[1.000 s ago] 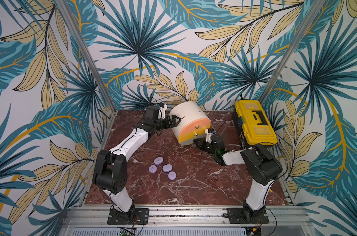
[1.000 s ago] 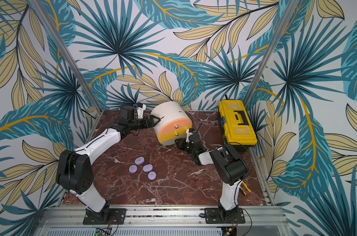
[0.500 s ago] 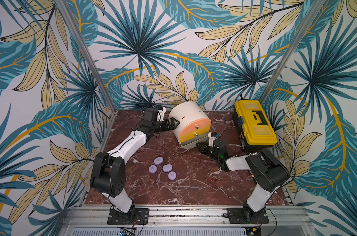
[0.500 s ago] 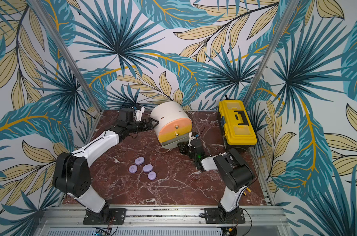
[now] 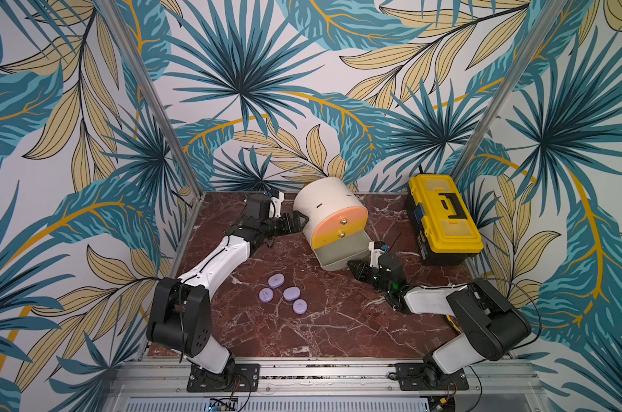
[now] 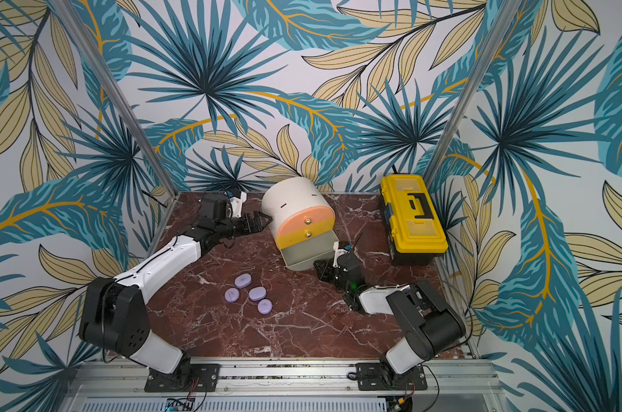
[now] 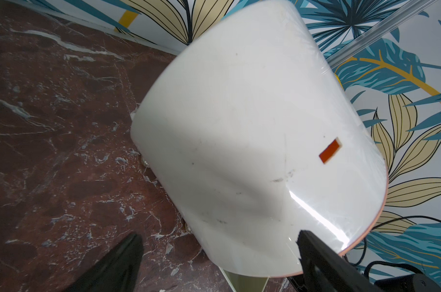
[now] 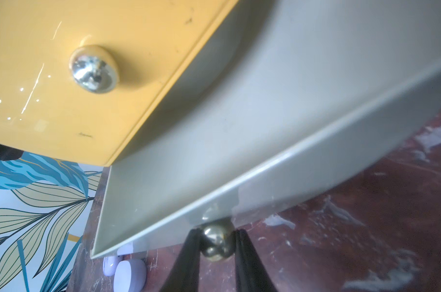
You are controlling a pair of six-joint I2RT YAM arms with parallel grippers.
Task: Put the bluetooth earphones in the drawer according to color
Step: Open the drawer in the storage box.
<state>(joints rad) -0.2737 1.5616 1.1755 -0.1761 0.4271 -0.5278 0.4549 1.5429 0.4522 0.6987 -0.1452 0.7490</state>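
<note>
Pinches the metal knob [image 8: 218, 240] of the grey-beige bottom drawer [image 5: 338, 255] with the right gripper [image 5: 354, 265], jaws clamped on the ball. Against a second ago — drawer now drawn well out in front of the cream cabinet [image 5: 329, 208], tray open and bare inside. Then flush with the front, half a second ago only part-way. Braces at the cabinet's side wall with the left gripper [image 5: 297, 222], jaws spread wide, holding nothing; firm contact hard to confirm. Leaves the peach drawer [image 5: 341, 221] and yellow drawer [image 5: 339, 235] above it shut. Shows four lilac bluetooth earphones [image 5: 291, 293] clustered on the marble table [image 5: 338, 331], in front of the cabinet and apart from the open tray, untouched. No white or black cases in view. Ignores the yellow toolbox [image 5: 443, 217] beside the cabinet, opposite the left gripper. Likely means the opening step is about done — next, release knob, fetch lilac cases into this tray.
</note>
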